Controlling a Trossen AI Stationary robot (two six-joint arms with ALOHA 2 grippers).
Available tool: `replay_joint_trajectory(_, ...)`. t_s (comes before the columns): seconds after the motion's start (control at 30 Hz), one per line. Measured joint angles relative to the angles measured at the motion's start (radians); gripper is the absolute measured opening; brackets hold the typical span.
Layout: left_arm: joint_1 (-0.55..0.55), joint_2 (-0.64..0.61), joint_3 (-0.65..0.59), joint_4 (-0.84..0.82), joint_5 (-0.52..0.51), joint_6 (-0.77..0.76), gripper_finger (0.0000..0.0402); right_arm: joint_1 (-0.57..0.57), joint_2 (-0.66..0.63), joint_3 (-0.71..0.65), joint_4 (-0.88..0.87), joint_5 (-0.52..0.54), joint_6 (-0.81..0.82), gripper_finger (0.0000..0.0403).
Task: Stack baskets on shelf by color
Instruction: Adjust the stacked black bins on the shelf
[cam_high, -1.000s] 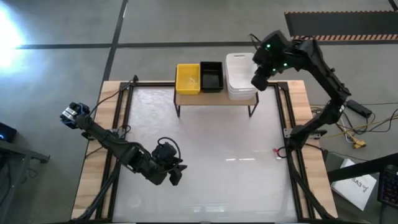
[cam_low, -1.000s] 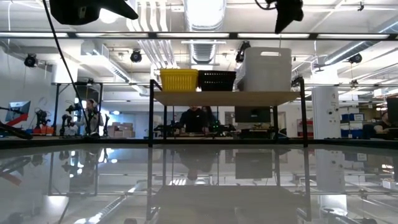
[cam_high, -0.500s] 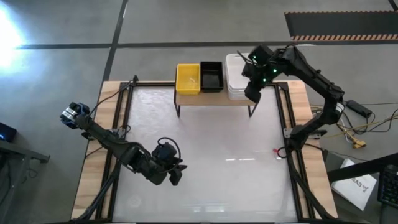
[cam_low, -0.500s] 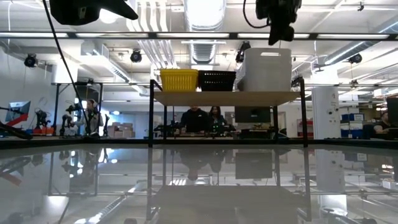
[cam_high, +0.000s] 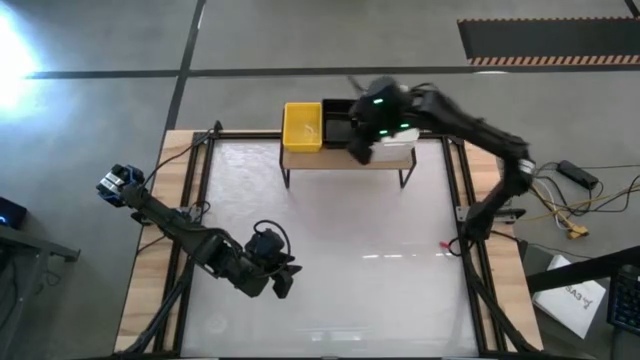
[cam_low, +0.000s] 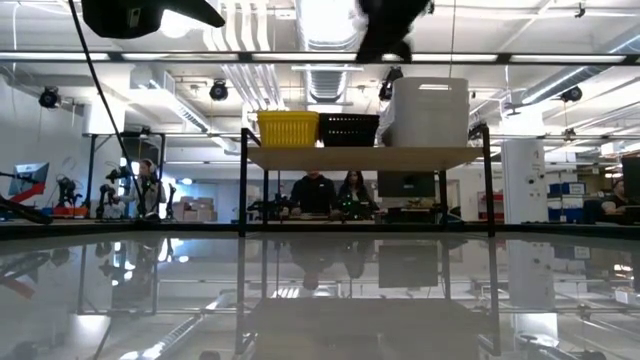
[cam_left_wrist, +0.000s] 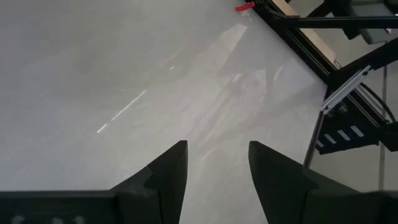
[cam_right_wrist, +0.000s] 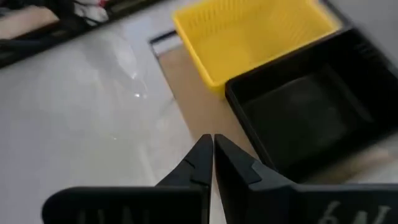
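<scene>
Three basket stacks (cam_low: 360, 128) on shelf (cam_low: 360, 157); closed right claw (cam_right_wrist: 212, 163) above

A yellow basket (cam_high: 302, 127), a black basket (cam_high: 337, 117) and stacked white baskets (cam_low: 431, 111) sit side by side on the shelf (cam_low: 362, 157).

High view: straight down over the whole table (cam_high: 330, 250), both arms included. Low view: level with the tabletop, facing the shelf (cam_low: 365, 157) and the room behind. Left wrist view: close above bare table surface. Right wrist view: close over the yellow basket (cam_right_wrist: 249, 34) and black basket (cam_right_wrist: 311, 118) (both also appear in the high and low views).
</scene>
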Motion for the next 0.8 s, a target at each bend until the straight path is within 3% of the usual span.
replay_joint_trajectory(0.1,0.001,0.000,0.000,0.007,0.003,-0.001,0.0154,0.000,0.099,-0.003,0.046,0.019,0.016,0.0009)
replay_joint_trajectory(0.27,0.001,-0.001,0.000,0.040,0.005,-0.001,0.0154,0.000,0.220,0.034,0.069,0.165,0.023,0.0009)
replay_joint_trajectory(0.5,0.001,-0.001,0.000,0.048,0.005,-0.002,0.0154,0.000,0.319,0.183,-0.021,0.119,0.029,0.0009)
replay_joint_trajectory(0.8,0.001,-0.002,0.001,0.048,0.004,-0.002,0.0154,-0.006,0.326,0.296,-0.099,0.101,0.002,0.0009)
